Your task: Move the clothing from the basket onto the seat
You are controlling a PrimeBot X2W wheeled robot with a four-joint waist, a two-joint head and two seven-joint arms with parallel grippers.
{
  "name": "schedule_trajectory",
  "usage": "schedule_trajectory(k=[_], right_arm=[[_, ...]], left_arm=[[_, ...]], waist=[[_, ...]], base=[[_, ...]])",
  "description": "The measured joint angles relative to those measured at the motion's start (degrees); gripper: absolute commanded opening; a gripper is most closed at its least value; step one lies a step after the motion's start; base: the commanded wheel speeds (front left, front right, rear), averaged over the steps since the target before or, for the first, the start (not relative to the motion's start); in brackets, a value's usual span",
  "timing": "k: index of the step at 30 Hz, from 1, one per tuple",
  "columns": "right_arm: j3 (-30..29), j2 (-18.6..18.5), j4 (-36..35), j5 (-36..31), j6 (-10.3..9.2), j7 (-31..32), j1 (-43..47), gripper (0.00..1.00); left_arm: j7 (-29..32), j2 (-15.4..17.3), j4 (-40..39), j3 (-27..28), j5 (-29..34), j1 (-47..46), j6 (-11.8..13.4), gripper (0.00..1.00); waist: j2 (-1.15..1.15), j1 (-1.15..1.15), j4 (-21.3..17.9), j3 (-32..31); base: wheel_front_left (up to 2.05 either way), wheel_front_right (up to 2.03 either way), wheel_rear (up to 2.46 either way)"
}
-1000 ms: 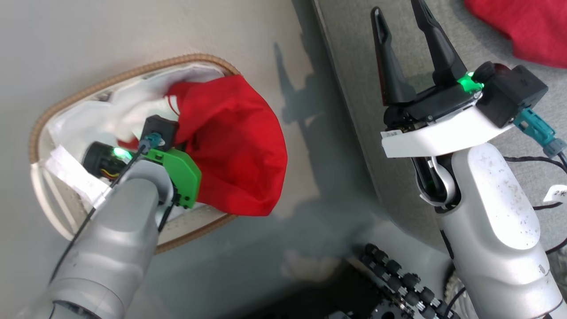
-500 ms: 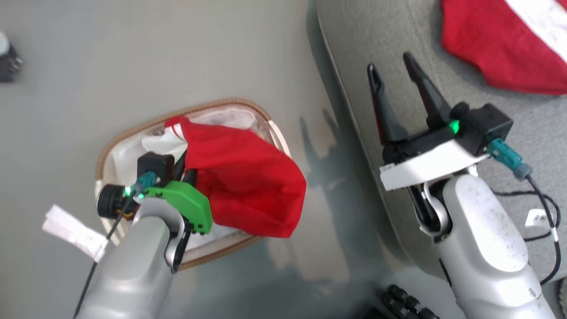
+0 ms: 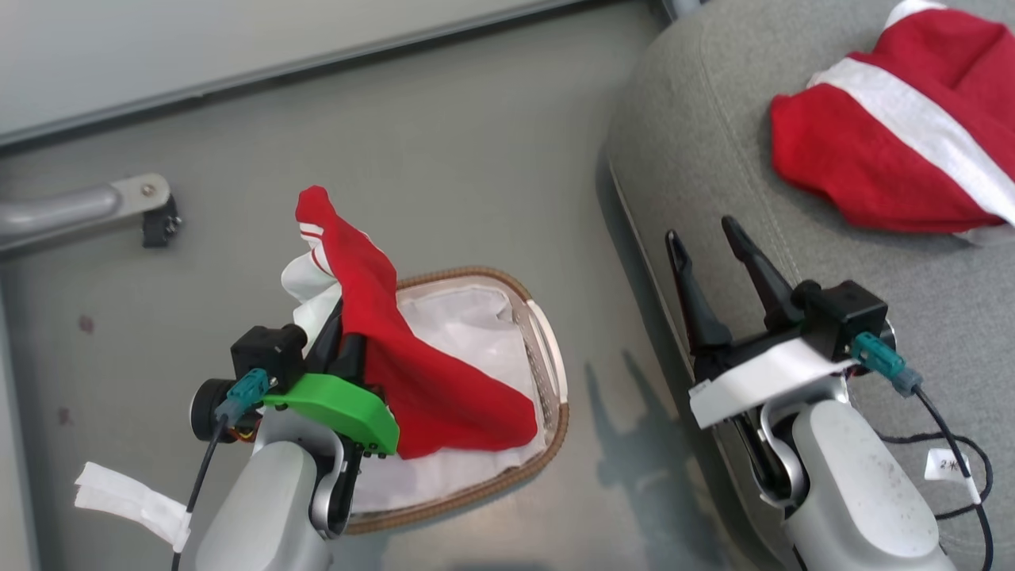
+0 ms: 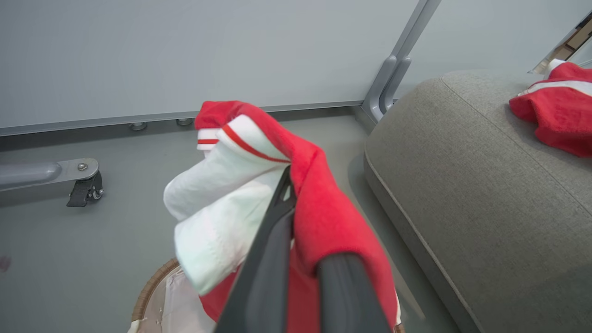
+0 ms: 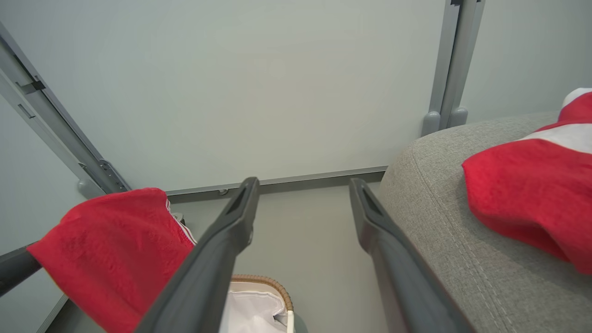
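Observation:
My left gripper [image 3: 346,337] is shut on a red garment with white bands [image 3: 412,373], one piece of the clothing, and holds it up above the basket [image 3: 555,396]. The cloth drapes over the fingers [image 4: 273,240], and its lower end hangs over the thin white sheet [image 3: 476,325] inside the basket. A second red and white garment [image 3: 872,151] lies on the grey seat [image 3: 698,159] at the upper right. My right gripper [image 3: 701,231] stands open over the seat's near edge with nothing between its fingers [image 5: 231,231]. The held garment [image 5: 111,245] shows to their left.
A grey metal leg with a black caster [image 3: 155,218] stands on the floor at the far left, in front of a pale wall with a baseboard [image 3: 317,59]. Black cables [image 3: 951,468] hang by my right forearm. The seat's rounded corner [image 4: 416,92] lies right of the basket.
My left gripper has lifted the red garment up out of the basket, uncovering the white sheet. The head camera has shifted, bringing the wall and more of the seat into view. The right gripper stays open.

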Motion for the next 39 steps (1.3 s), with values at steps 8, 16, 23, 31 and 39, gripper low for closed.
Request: schedule_trajectory(k=[8,16,23,31,39], right_arm=[[-0.3,0.0,1.8,-0.4,0.0,0.0,4.7,1.0],[0.1,0.0,3.0,0.0,0.0,0.0,8.1,1.0],[2.3,-0.1,4.7,-0.6,0.0,0.0,10.0,1.0],[14.4,0.0,6.0,-1.9,0.0,0.0,8.2,1.0],[24.3,0.0,7.0,-1.6,0.0,0.0,0.4,1.0]], left_arm=[[0.0,-1.5,-8.8,2.5,0.4,2.9,-1.0,0.0],[0.0,-1.7,-14.5,1.7,0.4,2.5,-1.1,0.0],[0.0,-1.8,-16.7,-1.6,-1.2,0.8,0.0,0.0],[0.0,-1.8,-17.1,-6.8,-2.9,0.6,1.0,0.0],[0.0,-1.8,-17.1,-11.0,-4.8,0.5,2.0,0.0]], waist=[[0.0,0.0,2.1,-7.1],[0.0,0.0,3.8,-12.5],[0.0,0.0,5.1,-15.0],[0.0,0.0,6.9,-15.6],[0.0,0.0,9.2,-15.7]], base=[[0.0,0.0,0.0],[0.0,0.0,0.0],[0.0,0.0,0.0],[0.0,0.0,0.0],[0.0,0.0,0.0]])
